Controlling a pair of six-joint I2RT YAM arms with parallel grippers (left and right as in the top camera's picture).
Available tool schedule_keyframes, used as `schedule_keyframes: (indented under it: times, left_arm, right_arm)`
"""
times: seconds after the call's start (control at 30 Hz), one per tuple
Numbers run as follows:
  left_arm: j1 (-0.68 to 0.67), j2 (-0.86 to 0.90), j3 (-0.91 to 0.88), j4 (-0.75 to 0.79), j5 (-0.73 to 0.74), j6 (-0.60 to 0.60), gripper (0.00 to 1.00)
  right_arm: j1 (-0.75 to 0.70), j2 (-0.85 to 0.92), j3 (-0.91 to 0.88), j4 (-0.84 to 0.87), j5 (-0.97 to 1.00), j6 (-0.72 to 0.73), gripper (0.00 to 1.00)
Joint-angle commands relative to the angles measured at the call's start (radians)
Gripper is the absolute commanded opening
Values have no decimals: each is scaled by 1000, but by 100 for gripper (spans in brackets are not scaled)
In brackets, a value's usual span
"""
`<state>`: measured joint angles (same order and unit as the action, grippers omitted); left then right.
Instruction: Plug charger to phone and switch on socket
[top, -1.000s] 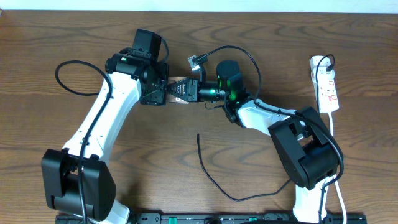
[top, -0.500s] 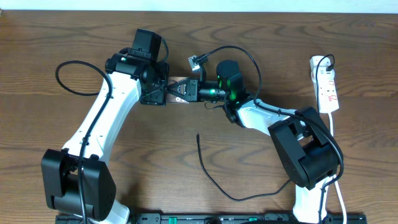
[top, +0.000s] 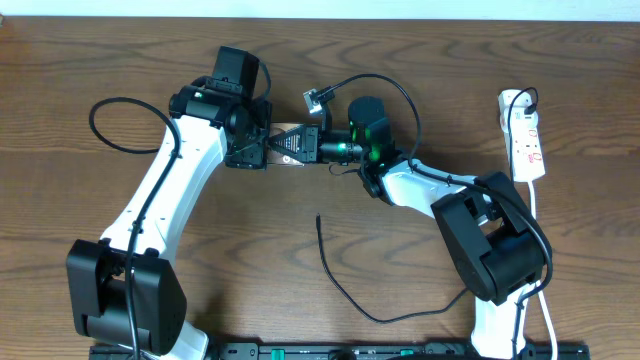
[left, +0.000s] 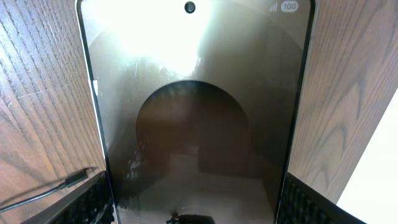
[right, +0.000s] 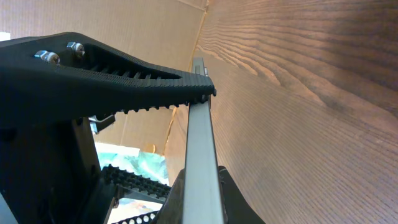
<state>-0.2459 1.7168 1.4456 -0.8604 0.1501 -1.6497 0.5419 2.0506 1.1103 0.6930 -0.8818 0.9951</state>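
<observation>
The phone (left: 199, 112) fills the left wrist view, a dark screen with a round shape. My left gripper (left: 199, 202) holds it across its width, one ribbed finger (left: 93, 199) on each long edge. From overhead the phone (top: 287, 132) shows as a brown patch between the left gripper (top: 262, 147) and the right gripper (top: 300, 146). In the right wrist view the phone's thin silver edge (right: 199, 143) is clamped in my right gripper (right: 202, 202). The charger (top: 340, 285) lies loose on the table, its plug tip (left: 78, 178) beside the phone. The socket (top: 527, 140) lies at the far right.
A black plug (top: 522, 100) sits in the socket's far end, and a white cord (top: 535, 205) trails from the socket toward the right arm's base. Black robot cables loop at the left (top: 110, 125) and above the right wrist (top: 385, 85). The wooden table (top: 250, 250) ends near the back wall.
The right gripper's jaws have closed in on the phone's end. Neither arm has visibly shifted, and the charger lies where it was.
</observation>
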Motion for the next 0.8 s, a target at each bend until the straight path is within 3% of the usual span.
schedule_keyframes:
  times: [0.0, 0.17, 0.27, 0.77]
  left_arm:
    - [-3, -22, -4, -2, -5, -9, 17]
    - [-3, -22, -4, -3, -5, -8, 69]
    - [-3, -22, -4, -3, -5, -8, 89]
    - [-2, -22, -4, -25, -4, 33, 92]
  right_arm:
    - [9, 5, 11, 7, -6, -26, 1]
    - [8, 5, 11, 7, -6, -26, 1]
    - [7, 5, 11, 7, -6, -27, 1]
    - [-19, 5, 11, 6, -8, -26, 1]
